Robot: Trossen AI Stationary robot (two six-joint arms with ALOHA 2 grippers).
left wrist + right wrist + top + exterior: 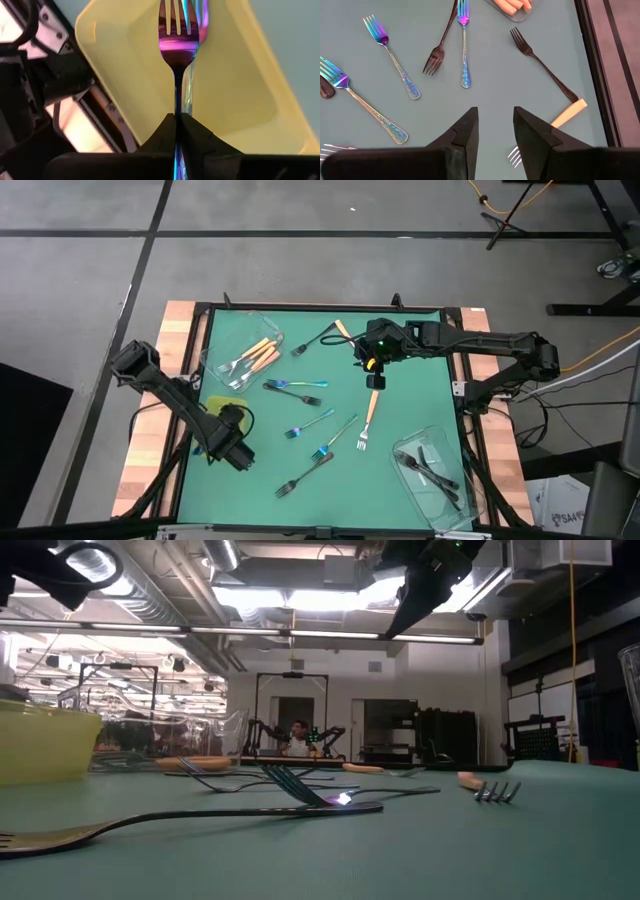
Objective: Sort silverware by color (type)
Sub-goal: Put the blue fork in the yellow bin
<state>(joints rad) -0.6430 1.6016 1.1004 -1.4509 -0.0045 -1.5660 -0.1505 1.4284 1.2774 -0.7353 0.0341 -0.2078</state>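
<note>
Clamped edge-on between the shut fingers of the left gripper (177,125), an iridescent fork (178,45) is held with its tines out over the yellow-green tray (240,95), which sits at the left edge of the table (400,395); a second iridescent fork appears to lie in the tray already, though this is hard to confirm. The step in hand is judged to be the drop of this fork; a lowering and a release are called for next. Further right, orange-handled forks (256,356) are seen in a clear tub (222,340). Loose iridescent forks (295,386) and dark forks (311,340) are scattered mid-table. The right gripper (373,364) is held released above an orange-handled fork (369,412), so a descent onto it seems needed. At far right, dark forks (428,464) are held in another clear tub (452,505).
</note>
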